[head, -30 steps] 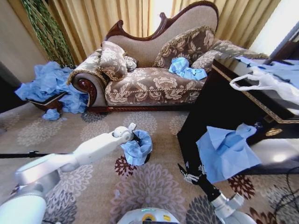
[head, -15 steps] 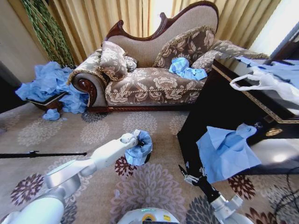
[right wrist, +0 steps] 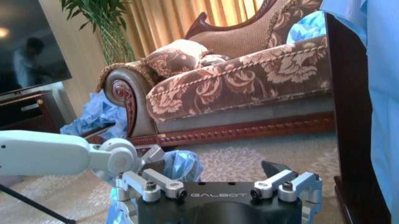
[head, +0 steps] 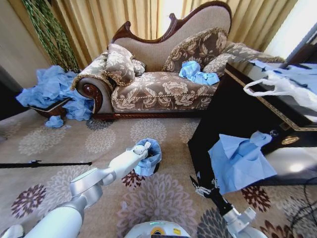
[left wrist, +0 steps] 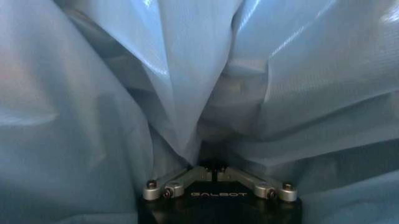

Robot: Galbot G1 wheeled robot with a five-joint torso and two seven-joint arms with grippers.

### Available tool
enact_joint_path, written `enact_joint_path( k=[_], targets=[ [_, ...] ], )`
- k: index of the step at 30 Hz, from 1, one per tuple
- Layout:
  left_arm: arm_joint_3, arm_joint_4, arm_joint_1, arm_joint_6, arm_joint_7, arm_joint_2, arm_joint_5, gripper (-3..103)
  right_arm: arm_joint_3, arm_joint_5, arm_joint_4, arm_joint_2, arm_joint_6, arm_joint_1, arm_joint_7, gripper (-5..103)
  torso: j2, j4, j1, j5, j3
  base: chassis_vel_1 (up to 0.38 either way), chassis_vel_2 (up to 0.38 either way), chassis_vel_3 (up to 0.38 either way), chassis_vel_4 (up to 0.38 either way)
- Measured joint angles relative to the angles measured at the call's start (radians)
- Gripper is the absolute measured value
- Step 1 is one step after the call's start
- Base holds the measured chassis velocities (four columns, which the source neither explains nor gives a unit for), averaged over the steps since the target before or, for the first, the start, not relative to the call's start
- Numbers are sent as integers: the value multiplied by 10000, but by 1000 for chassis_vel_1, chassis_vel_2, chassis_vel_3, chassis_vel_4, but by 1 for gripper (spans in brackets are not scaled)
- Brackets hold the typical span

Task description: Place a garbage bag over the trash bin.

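I see the thin, crinkly light-blue plastic garbage bag [head: 148,157] draped over the small black cylindrical trash bin [head: 155,168], which stands on the patterned floral carpet [head: 163,198] in front of the sofa; only a sliver of the bin's dark side shows beneath the plastic. My left gripper [head: 143,148] is at the bin's mouth, reaching in from the near left, pushed down inside the bag. From the left wrist camera, blue film [left wrist: 156,93] crowds in folds right against the gripper [left wrist: 213,163], its fingers are shut, and I cannot tell whether they hold any plastic. My right gripper [head: 200,188] hangs low at the near right, beside the dark wooden cabinet [head: 233,119], well apart from the bin; in its wrist view its fingers [right wrist: 277,170] stand spread apart with nothing between them, pointed toward the bagged bin [right wrist: 181,165] and the left arm [right wrist: 56,154]. Behind stands an ornate brown brocade sofa [head: 163,84] with crumpled blue bags [head: 197,73] on its seat, and a heap of blue bags [head: 52,89] lies on the floor by its left end. A larger flat blue bag [head: 240,161] hangs down the cabinet's front, and a white bag with loop handles [head: 282,87] lies on its worktop.
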Motion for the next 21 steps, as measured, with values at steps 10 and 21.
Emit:
enact_joint_path(
  k=[10,21],
  targets=[
    [-222,491,-46,-56,140,-641,-39,0,8,2,-64,33,30,-21,15,100,0,-2,0,1,0,0,0,0,0],
    [-932,1410,-475,-178,-12,-830,352,0,-181,-32,-95,106,97,-100,11,100,0,-3,1,0,0,0,0,0,0]
  ],
)
